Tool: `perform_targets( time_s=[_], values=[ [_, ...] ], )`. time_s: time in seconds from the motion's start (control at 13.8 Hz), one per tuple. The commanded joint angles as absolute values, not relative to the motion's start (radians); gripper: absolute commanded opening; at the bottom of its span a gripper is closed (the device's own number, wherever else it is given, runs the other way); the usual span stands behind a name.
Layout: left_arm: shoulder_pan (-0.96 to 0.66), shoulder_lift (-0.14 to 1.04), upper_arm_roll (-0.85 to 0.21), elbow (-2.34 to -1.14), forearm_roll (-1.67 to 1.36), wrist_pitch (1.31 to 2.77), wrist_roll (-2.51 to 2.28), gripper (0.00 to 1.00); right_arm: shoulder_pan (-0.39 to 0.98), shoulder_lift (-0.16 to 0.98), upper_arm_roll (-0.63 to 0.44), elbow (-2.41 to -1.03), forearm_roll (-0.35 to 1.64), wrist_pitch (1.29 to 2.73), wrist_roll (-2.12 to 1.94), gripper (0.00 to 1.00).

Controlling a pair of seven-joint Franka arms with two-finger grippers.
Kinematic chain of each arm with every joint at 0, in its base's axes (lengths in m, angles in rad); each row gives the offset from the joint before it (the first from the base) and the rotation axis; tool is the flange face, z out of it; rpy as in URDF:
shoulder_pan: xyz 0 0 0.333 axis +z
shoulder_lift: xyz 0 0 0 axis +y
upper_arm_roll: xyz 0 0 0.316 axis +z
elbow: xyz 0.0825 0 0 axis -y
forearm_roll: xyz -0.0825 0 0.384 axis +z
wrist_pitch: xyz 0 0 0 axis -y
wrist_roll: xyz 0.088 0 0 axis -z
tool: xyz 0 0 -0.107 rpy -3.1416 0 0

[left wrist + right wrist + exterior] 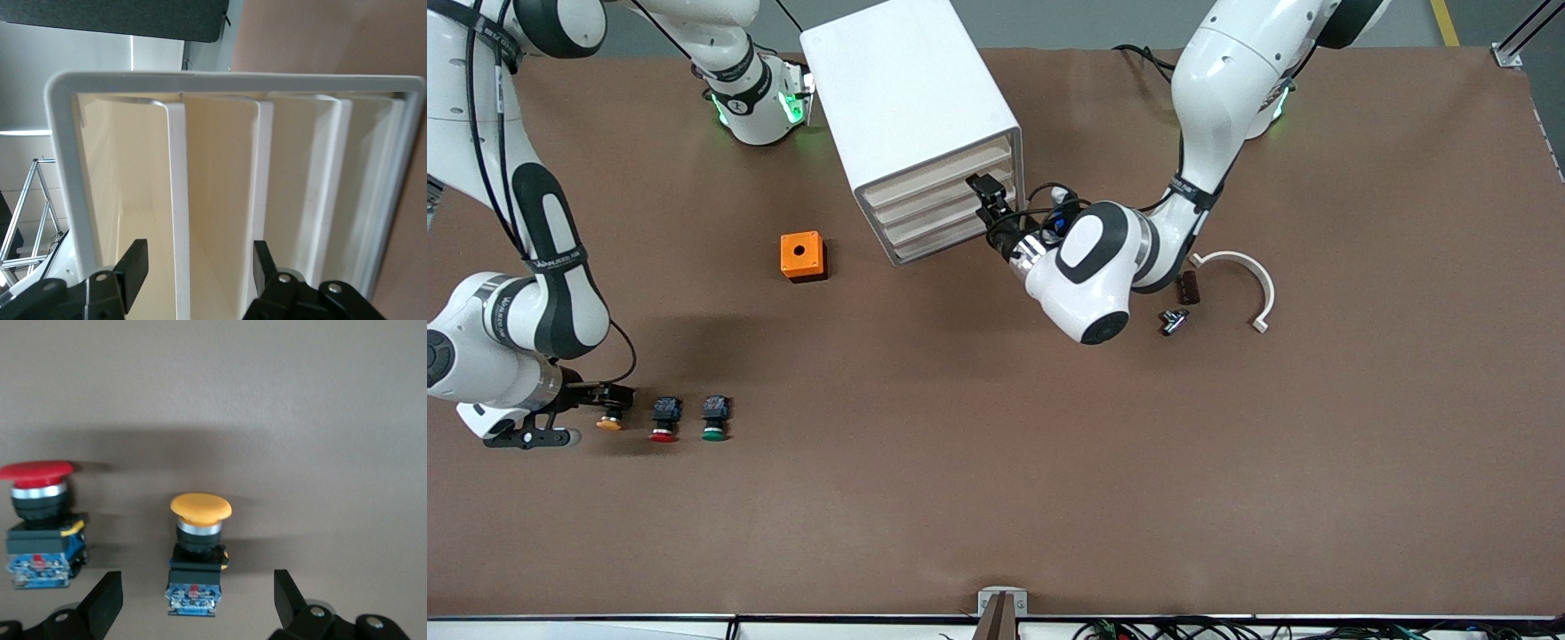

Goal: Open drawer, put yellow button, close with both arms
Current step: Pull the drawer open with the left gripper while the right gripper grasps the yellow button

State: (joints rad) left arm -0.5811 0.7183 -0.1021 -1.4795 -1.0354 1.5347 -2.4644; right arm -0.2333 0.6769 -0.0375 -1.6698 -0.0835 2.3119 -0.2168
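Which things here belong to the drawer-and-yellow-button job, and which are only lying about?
Job:
- drawer, top of the cabinet
- yellow button
- left gripper, at the drawers
- right gripper, open around the yellow button

Lying about:
- red button
- green button
- orange box
- white curved bracket

- The table (996, 462) was covered by a matt brown sheet with a smooth, paper-like or felt-like look.
- The cabinet (907, 98) looked like smooth white plastic with a soft sheen.
- The drawer (177, 220) had a cream front strip that looked like plain matt plastic.
- The yellow button (200, 508) had a smooth, satin plastic cap over a shiny metal-looking collar and a black plastic body.
- The red button (37, 472) had the same glossy-smooth cap and bright collar.
- The orange box (802, 255) looked like matt plastic.
- Both arms' shells were glossy white with black bands; the left gripper (197, 267) and the right gripper (197, 600) had matt black fingers.
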Motion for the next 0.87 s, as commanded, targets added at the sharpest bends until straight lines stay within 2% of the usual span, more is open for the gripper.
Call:
perform_targets(
  time_s=[0.0, 0.07, 0.15, 0.22, 0.36, 0.44, 0.58, 0.73, 0.8],
  values=[
    [-0.61, 0.735, -0.095, -1.46, -1.072, 1.522, -2.499, 0.71, -0.253, 0.672, -0.025, -1.701, -0.08, 2.351, -0.199, 1.0],
    [-0.62, 0.735, -0.095, -1.46, -1.078, 1.522, -2.513, 0.71, -0.253, 0.676, -0.025, -1.7, -0.071, 2.355, -0.181, 1.0],
    [-0.623, 0.735, -0.095, -1.46, -1.078, 1.522, -2.516, 0.62, -0.253, 0.681, -0.025, -1.7, -0.069, 2.355, -0.155, 1.0],
    [-0.627, 0.736, -0.095, -1.46, -1.081, 1.522, -2.516, 0.49, -0.25, 0.683, -0.025, -1.7, -0.068, 2.355, -0.126, 1.0],
    [-0.638, 0.736, -0.095, -1.46, -1.08, 1.522, -2.516, 0.38, -0.247, 0.695, -0.025, -1.7, -0.067, 2.356, -0.104, 1.0],
    [-0.643, 0.736, -0.095, -1.46, -1.081, 1.522, -2.516, 0.38, -0.248, 0.701, -0.023, -1.7, -0.067, 2.361, -0.104, 0.95],
    [-0.653, 0.736, -0.095, -1.46, -1.084, 1.522, -2.516, 0.34, -0.249, 0.71, -0.023, -1.698, -0.067, 2.368, -0.104, 0.77],
    [-0.661, 0.736, -0.095, -1.46, -1.094, 1.522, -2.514, 0.07, -0.245, 0.713, -0.025, -1.695, -0.067, 2.373, -0.104, 0.59],
    [-0.66, 0.735, -0.094, -1.459, -1.092, 1.522, -2.511, 0.0, -0.244, 0.713, -0.023, -1.695, -0.067, 2.372, -0.104, 0.48]
  ],
)
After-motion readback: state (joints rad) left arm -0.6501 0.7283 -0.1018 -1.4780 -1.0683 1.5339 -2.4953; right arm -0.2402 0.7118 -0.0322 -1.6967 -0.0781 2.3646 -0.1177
